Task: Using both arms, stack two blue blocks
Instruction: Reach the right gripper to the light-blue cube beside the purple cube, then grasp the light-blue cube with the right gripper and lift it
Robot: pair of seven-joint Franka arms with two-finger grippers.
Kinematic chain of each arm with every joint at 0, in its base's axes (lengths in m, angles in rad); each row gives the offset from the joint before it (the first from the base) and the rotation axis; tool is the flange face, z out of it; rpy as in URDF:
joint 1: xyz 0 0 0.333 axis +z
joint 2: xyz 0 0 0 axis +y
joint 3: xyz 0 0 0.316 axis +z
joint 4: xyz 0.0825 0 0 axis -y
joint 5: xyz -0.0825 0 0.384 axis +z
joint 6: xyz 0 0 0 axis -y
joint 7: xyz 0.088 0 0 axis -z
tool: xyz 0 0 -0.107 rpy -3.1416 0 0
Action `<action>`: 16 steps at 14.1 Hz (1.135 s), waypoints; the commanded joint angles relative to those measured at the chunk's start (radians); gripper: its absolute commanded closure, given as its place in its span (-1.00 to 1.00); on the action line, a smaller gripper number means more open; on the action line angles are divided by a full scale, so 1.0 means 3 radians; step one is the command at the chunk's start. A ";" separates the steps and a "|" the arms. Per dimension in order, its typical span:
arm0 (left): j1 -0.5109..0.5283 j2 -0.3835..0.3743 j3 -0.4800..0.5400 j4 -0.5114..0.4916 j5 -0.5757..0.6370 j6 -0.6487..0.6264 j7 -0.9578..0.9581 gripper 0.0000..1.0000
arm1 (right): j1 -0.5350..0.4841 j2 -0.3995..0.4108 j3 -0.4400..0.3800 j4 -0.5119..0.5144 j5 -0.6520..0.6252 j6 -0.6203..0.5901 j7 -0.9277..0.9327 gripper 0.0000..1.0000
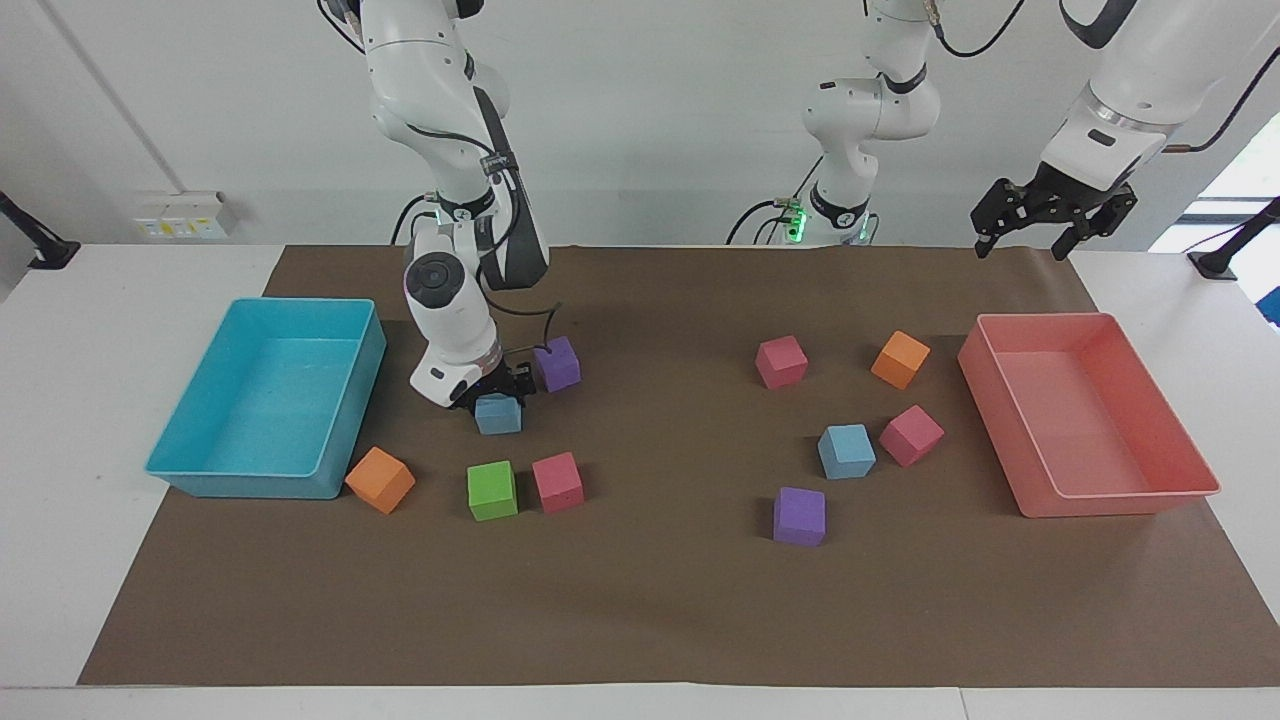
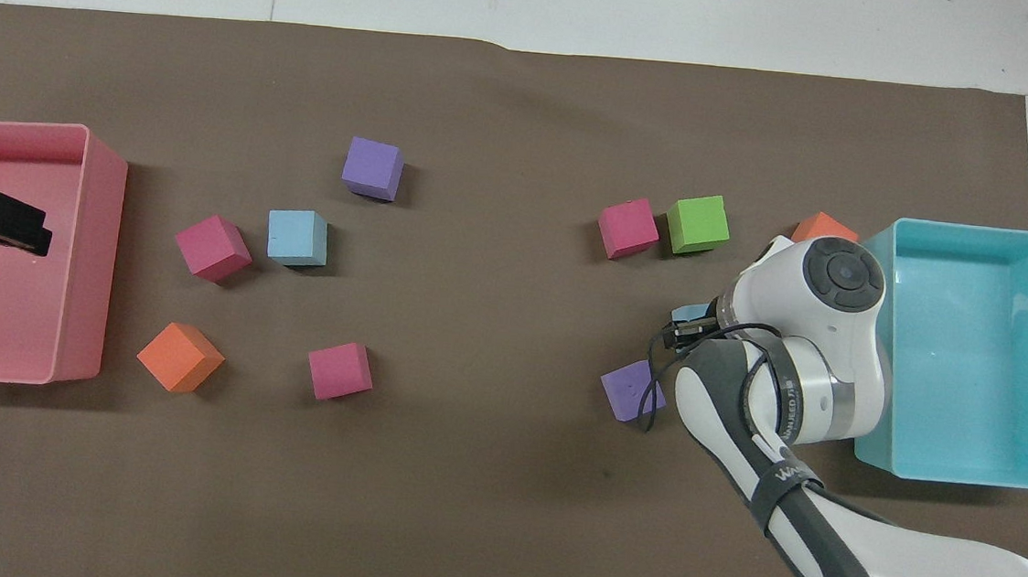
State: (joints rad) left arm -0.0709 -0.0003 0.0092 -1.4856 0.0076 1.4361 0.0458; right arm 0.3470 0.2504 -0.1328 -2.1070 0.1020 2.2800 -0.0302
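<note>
One blue block (image 1: 498,416) sits on the brown mat beside the cyan tray (image 1: 190,470), next to a purple cube (image 1: 557,363). My right gripper (image 1: 497,393) is down on it, fingers on either side of its top, starting to close on it. In the overhead view the right arm hides most of this block (image 2: 687,313). The second blue block (image 1: 846,451) (image 2: 297,237) lies toward the left arm's end, between a magenta cube (image 1: 911,435) and a purple cube (image 1: 799,516). My left gripper (image 1: 1022,244) (image 2: 23,236) waits open in the air over the pink tray (image 1: 1190,490).
An orange cube (image 1: 380,480), a green cube (image 1: 491,490) and a pink cube (image 1: 557,482) lie farther from the robots than the block at my right gripper. A pink cube (image 1: 781,361) and an orange cube (image 1: 900,359) sit near the pink tray.
</note>
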 commanded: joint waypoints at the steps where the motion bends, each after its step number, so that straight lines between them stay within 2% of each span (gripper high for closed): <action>1: 0.0052 -0.0071 -0.0036 -0.0064 0.0031 -0.0016 0.0026 -1.00 | -0.0037 0.0004 0.0003 0.0013 0.0100 -0.0017 -0.0094 1.00; 5: 0.0047 -0.0071 -0.0036 -0.0064 0.0031 -0.0011 0.0021 -1.00 | -0.0047 -0.0062 -0.0018 0.0309 0.0100 -0.0364 -0.0033 1.00; 8: 0.0047 -0.0071 -0.0036 -0.0064 0.0031 -0.0006 0.0021 -1.00 | -0.0037 -0.0185 -0.0023 0.0493 0.0059 -0.0548 0.0263 1.00; 12: 0.0047 -0.0071 -0.0036 -0.0059 0.0031 0.0004 0.0021 -1.00 | 0.0004 -0.0160 -0.0023 0.1009 -0.0022 -0.1044 0.0539 1.00; 14: 0.0047 -0.0066 -0.0036 -0.0059 0.0031 0.0009 0.0021 -1.00 | 0.0019 -0.0119 0.0018 0.1163 -0.0100 -0.1101 0.0794 1.00; 16: 0.0047 -0.0061 -0.0036 -0.0054 0.0031 0.0050 0.0031 -1.00 | 0.0192 -0.0083 0.0018 0.1240 -0.0054 -0.1096 0.0918 1.00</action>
State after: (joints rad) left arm -0.0708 -0.0006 0.0095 -1.4856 0.0076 1.4378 0.0458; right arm 0.3658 0.1941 -0.1316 -1.7791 0.0934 1.9662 0.1924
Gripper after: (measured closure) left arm 0.000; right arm 0.379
